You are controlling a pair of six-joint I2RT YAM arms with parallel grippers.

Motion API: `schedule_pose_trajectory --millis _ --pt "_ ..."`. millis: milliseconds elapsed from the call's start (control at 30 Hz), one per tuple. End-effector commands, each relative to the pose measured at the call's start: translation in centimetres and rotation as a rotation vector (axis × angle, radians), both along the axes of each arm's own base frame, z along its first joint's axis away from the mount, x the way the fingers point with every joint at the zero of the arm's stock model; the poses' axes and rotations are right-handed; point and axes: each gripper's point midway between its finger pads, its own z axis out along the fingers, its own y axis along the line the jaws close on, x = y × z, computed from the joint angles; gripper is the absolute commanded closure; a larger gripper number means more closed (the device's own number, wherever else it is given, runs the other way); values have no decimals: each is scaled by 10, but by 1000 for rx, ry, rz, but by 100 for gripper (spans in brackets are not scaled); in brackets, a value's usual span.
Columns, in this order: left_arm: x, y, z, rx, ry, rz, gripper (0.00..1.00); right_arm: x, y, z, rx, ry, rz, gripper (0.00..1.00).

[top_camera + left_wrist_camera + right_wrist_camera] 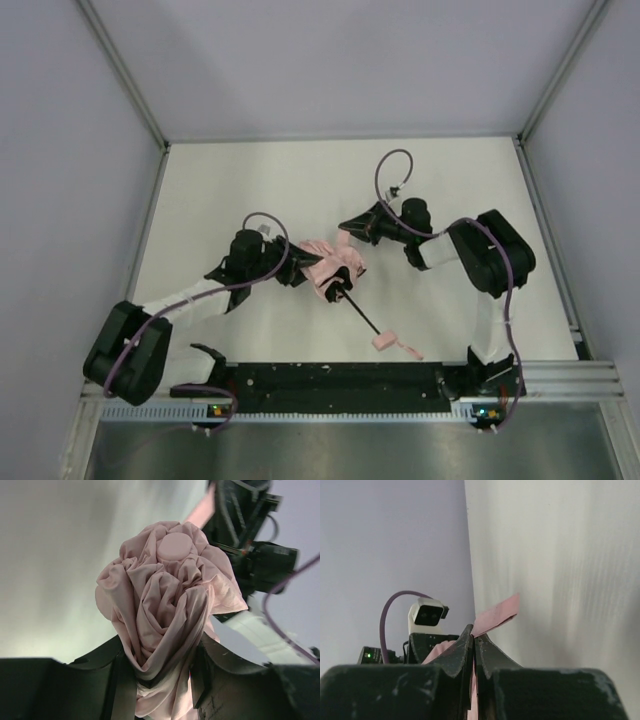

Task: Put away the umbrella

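The pale pink umbrella (335, 268) lies folded and bunched at the table's middle, its thin black shaft (362, 310) running down-right to the small pink handle (385, 341) with its strap. My left gripper (298, 272) is shut on the bunched canopy; in the left wrist view the fabric (165, 605) fills the space between the fingers (107, 680), the round pink tip cap (175, 546) pointing away. My right gripper (347, 229) is shut on a flat pink closure strap (496, 615) that sticks out past its fingertips (465, 647), just above the canopy.
The white table (230, 190) has grey walls on three sides with metal rails at the corners. A black bar (330, 378) runs along the near edge between the arm bases. Purple cables (385, 170) loop over both arms.
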Motion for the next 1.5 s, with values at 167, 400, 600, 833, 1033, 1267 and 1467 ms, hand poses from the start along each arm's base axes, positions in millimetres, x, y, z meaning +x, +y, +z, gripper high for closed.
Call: schedule_pose_trajectory --millis 167,400,600,833,1033,1267,1467 --pt "26 19 -75 371 -29 20 100 19 -4 -4 -9 -199 -43 100" --pt "21 43 -115 594 47 57 100 23 -8 -23 -128 -237 -48 100" --pt "-6 62 -151 715 274 114 100 18 -16 -55 -341 -219 39 95" --pt "-11 75 -160 789 338 147 100 -12 -67 -71 -740 -87 202 36" --pt "-4 74 -153 822 363 156 100 -41 -64 -6 -902 -420 282 21" --pt "-18 74 -155 834 486 151 100 -100 11 53 -857 -1027 355 13" --pt "-29 74 -154 856 589 144 100 -124 57 31 -863 -1206 506 13"
